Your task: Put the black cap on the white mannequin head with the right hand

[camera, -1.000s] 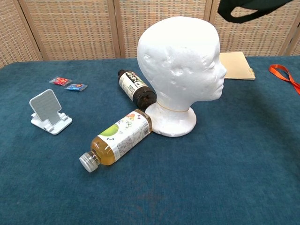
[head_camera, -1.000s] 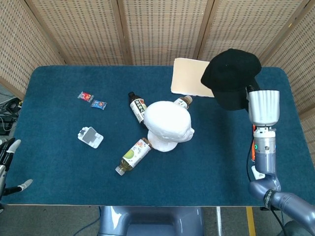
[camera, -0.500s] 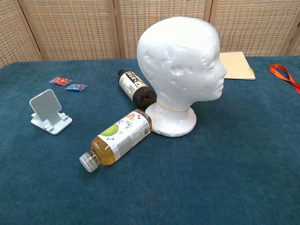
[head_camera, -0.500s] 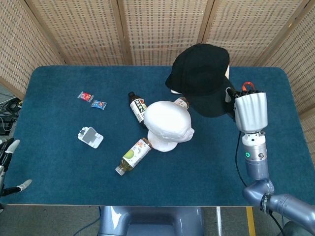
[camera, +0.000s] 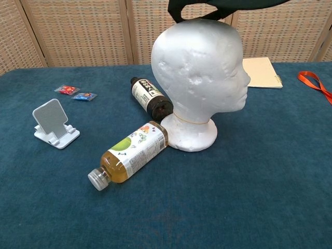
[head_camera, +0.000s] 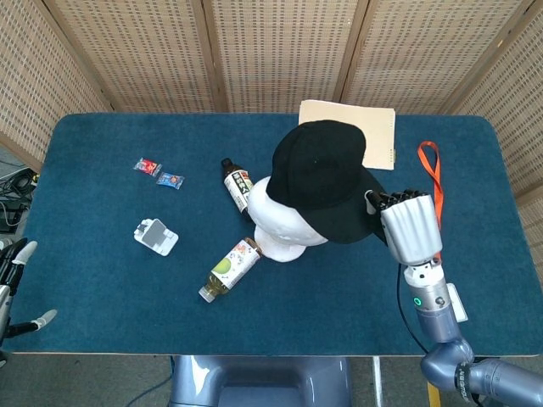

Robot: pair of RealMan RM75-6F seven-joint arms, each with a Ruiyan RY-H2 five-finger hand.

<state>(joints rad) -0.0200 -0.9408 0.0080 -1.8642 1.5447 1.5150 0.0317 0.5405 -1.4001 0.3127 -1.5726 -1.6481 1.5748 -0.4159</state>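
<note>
The black cap (head_camera: pixel 327 178) sits over the crown of the upright white mannequin head (camera: pixel 199 67), not pulled down.

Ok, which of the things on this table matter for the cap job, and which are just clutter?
Job:
black cap
white mannequin head
right hand, holding the cap

Clutter:
three bottles
white phone stand
two candy packets
beige notebook
orange strap
left hand, idle

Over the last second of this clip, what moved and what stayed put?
The right hand, holding the black cap, carried it left and toward the robot from the table's far right, until it hangs over the white foam mannequin head, just above the crown and not yet seated. The left hand, the bottles, the white phone stand and the beige notebook stayed put.
</note>
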